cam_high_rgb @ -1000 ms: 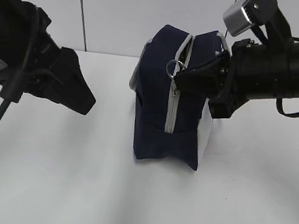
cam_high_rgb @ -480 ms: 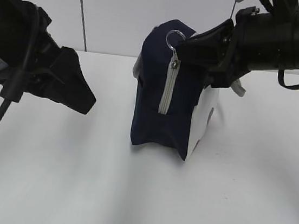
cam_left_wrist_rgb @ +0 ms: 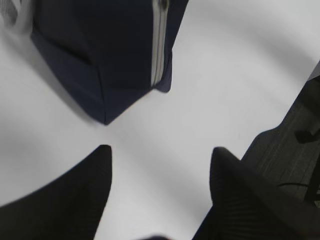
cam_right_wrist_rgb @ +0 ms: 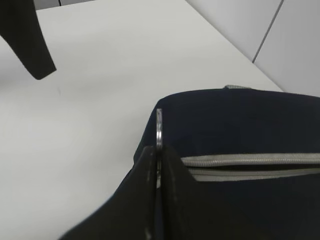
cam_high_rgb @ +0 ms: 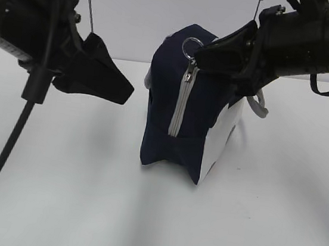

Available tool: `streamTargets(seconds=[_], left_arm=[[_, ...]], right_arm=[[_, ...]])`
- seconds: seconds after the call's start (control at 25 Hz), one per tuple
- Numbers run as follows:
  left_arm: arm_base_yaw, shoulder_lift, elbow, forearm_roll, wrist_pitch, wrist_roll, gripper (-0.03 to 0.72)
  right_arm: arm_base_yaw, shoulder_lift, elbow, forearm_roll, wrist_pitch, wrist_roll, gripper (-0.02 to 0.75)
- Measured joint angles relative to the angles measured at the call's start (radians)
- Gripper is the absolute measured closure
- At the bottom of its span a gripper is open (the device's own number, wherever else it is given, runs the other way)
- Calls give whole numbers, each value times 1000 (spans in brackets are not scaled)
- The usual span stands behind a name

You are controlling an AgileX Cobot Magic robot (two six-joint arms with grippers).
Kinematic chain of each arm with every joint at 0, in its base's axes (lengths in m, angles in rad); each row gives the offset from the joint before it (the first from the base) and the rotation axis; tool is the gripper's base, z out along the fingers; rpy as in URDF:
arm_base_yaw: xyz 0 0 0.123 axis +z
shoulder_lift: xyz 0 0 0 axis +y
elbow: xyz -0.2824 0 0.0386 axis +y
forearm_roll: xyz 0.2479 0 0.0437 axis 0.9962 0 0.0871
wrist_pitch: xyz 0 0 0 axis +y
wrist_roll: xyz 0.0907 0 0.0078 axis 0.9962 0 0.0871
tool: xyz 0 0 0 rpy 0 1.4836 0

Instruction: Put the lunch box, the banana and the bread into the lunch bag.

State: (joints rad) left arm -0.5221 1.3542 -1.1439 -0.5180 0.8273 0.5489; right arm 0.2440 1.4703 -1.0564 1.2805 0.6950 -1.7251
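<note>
The white table lies nearest the exterior camera. At its centre stands the large navy-blue fabric lunch bag, tilted, with its base corner at 7 o'clock lifted off the surface. Its grey zipper runs up the near end face to the metal ring zip pull at 12 o'clock on the bag. The black right gripper enters from 2 o'clock; its fingers are pressed together on the metal ring zip pull, which stands edge-on between them in the right wrist view. The black left gripper hangs at 10 o'clock, apart from the bag, fingers spread wide and holding nothing. A grey strap handle hangs at 3 o'clock behind the bag.
</note>
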Motion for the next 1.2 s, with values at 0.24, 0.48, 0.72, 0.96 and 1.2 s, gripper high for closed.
streamTargets(seconds=[0.24,0.48,0.72,0.96,1.2], left_arm=[[-1,84,1,-84,-57,164,253],[-1,129,1,-141,-150,284,253],[-1,162,1,-227,-205,395,253],[-1,199,14,-236,-240,424,253],[-1,188,79,-282,-283,424,253]], right_arm=[[0,6,-2,-79,2,96,738],[0,39,-2,-86,2,108,738],[0,65,-2,-82,-4,108,738],[0,76,-2,-63,-8,108,738],[0,76,-2,-54,-8,108,738]])
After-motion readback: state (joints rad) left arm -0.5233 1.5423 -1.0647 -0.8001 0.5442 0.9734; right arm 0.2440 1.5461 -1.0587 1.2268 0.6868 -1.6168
